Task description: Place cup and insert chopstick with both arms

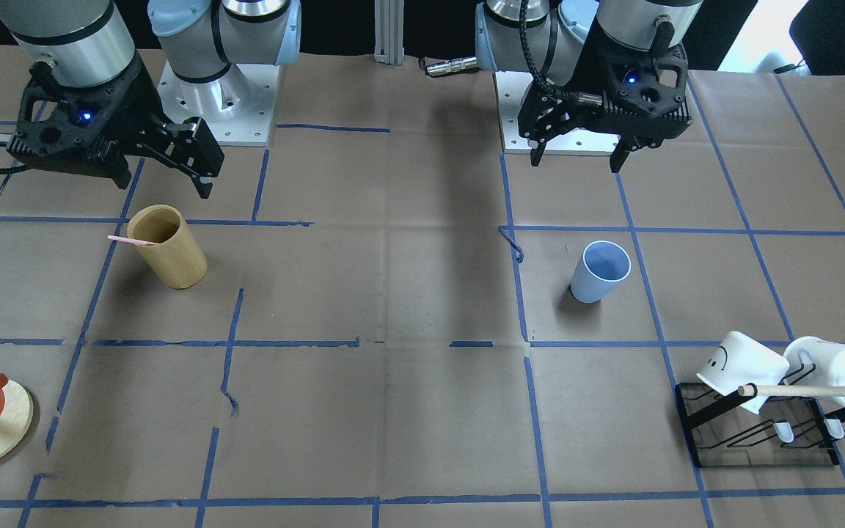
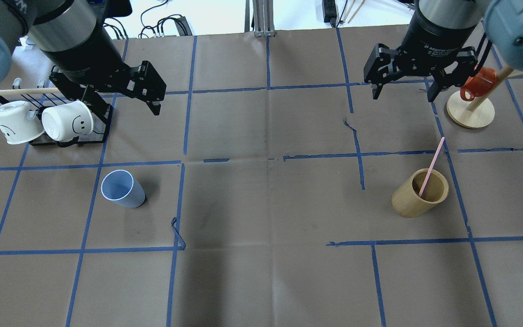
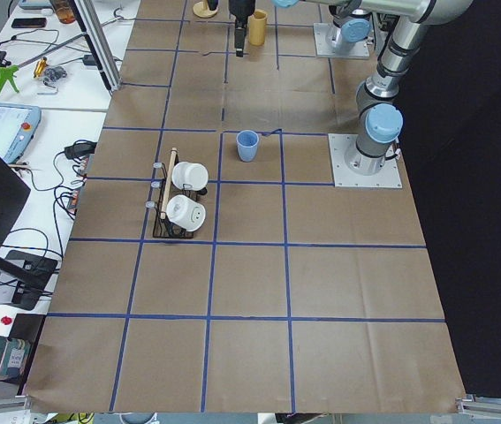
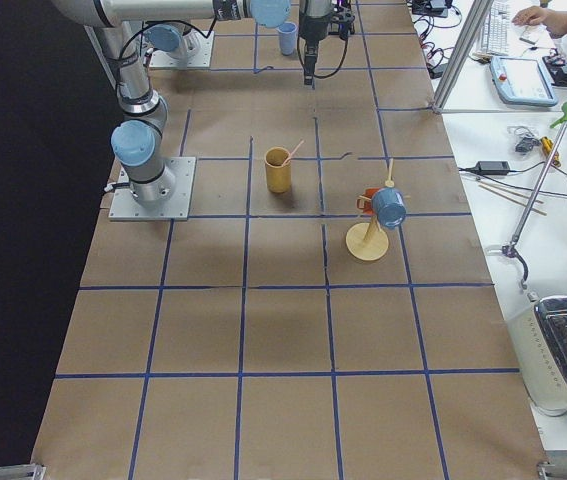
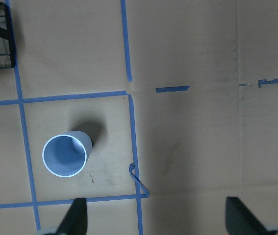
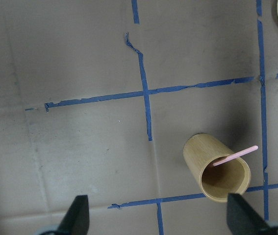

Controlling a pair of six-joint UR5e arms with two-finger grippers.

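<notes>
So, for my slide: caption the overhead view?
Left end effector and right end effector hover open; blue cup stands empty, pink chopstick leans in wooden cup.

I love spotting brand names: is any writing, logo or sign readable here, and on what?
"2F Adaptive": white print on the black collar above the right gripper; the rest is too blurred to read.
Smiley face, drawn, no words: on both white mugs.
Nothing else is readable.
</notes>
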